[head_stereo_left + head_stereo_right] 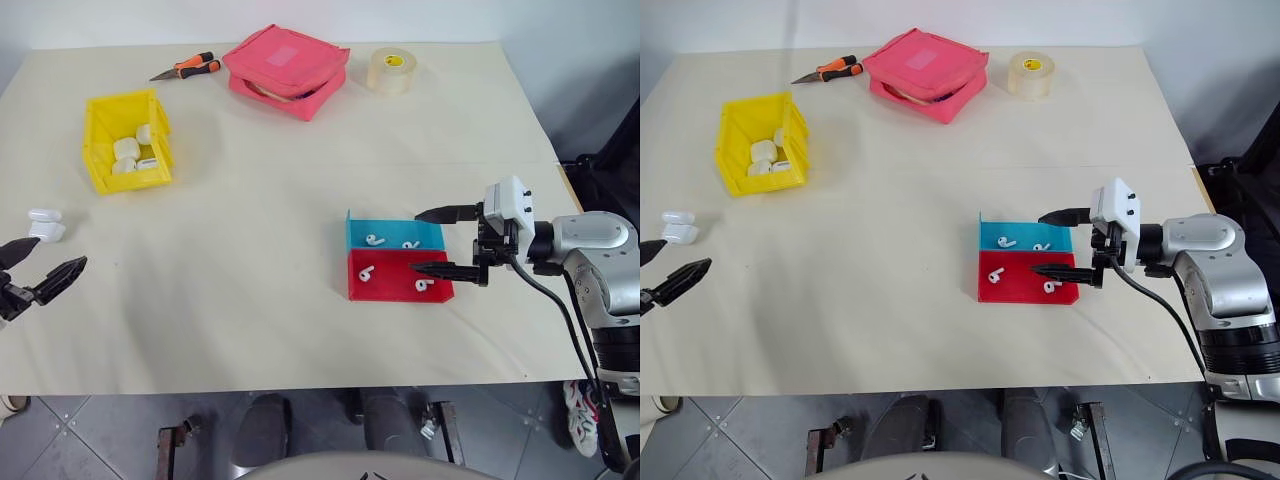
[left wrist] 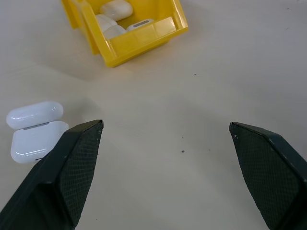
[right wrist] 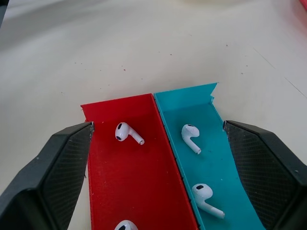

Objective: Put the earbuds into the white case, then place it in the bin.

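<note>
Workshop bench; pliers [image 1: 186, 68], tape roll [image 1: 390, 70], parts bin [image 1: 126, 140].

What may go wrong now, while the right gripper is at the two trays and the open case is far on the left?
The earbuds are tiny against the wide-open right gripper, so one may slip or be pushed along the red tray.
The open white case lies near the table's edge; the left gripper might knock it off.

Between the right claw's [image 3: 158, 158] matt, cross-hatched black fingers [image 3: 53, 172] lie glossy white plastic earbuds [image 3: 128, 133] in smooth plastic red tray [image 3: 139, 191] and blue tray [image 3: 220, 182]. Beside the left claw [image 2: 165, 158] sits a glossy white case [image 2: 36, 129] on the matt table [image 2: 192, 96].
</note>
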Controlling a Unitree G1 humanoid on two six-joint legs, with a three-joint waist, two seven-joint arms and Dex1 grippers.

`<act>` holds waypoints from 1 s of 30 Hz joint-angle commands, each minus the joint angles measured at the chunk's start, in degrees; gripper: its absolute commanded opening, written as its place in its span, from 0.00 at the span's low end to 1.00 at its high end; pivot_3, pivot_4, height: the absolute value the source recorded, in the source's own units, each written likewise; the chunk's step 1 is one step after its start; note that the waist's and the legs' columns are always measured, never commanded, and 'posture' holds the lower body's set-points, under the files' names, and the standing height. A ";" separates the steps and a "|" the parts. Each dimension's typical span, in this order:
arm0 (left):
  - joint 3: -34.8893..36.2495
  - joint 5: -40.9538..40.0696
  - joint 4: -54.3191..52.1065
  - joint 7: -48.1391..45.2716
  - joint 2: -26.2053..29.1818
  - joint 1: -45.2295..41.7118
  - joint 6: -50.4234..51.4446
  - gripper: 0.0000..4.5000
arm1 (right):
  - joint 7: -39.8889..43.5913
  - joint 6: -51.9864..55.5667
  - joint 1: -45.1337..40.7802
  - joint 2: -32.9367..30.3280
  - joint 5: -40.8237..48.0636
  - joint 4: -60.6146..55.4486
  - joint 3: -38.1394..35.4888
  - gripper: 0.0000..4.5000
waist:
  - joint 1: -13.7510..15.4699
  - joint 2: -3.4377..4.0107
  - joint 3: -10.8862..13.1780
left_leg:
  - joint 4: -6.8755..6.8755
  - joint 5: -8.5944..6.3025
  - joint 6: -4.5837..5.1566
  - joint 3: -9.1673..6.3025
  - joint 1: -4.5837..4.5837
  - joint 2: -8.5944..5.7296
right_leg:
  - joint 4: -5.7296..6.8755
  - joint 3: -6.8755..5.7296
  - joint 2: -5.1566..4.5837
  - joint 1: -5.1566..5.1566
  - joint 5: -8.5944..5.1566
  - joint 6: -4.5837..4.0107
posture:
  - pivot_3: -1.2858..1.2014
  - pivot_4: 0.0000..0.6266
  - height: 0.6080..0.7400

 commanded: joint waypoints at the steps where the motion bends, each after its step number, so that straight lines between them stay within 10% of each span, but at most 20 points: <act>1: 2.98 -0.96 -2.33 -0.48 -0.41 1.11 -2.09 0.99 | 0.14 -0.86 -1.28 0.39 0.25 -0.30 -0.79 1.00 | -0.01 0.00 0.00 | 0.00 0.00 0.00 0.00 0.00 0.00 | 0.00 0.00 0.00 0.00 0.00 0.00 | 0.52 0.24 1.00; 30: 14.54 0.45 -8.99 7.69 -0.77 15.81 8.38 0.99 | 2.95 -5.13 -10.54 6.76 -2.46 8.18 2.05 1.00 | -1.13 -0.02 0.00 | -0.01 -0.10 -0.06 0.04 0.04 0.05 | 0.01 -0.04 -0.03 -0.02 -0.05 -0.09 | 0.52 0.24 1.00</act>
